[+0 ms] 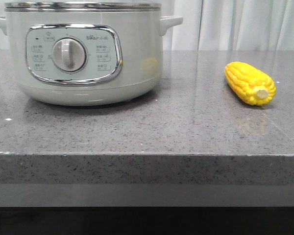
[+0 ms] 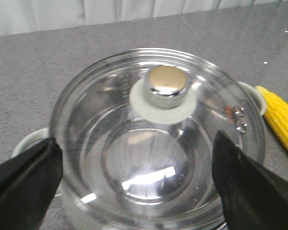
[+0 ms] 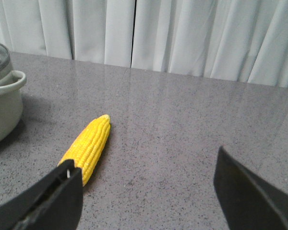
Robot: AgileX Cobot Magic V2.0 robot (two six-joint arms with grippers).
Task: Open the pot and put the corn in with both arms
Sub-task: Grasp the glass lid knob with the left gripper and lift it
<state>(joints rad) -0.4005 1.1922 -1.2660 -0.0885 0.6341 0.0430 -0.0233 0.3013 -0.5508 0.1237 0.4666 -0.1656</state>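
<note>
Left hand [image 2: 134,191], wide, frames the pot [image 2: 158,143] lid knob [image 2: 169,86] at frame centre to lift; right hand [image 3: 149,191], wide, lines up on corn [image 3: 89,143] lower left.

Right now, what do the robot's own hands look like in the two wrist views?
Only finger ends show. The left hand has two matte black, wedge-shaped fingers with no markings or cables visible. The right hand looks the same: black, tapered fingers, one showing a pale glint at its tip. The arms are not in view.
</note>
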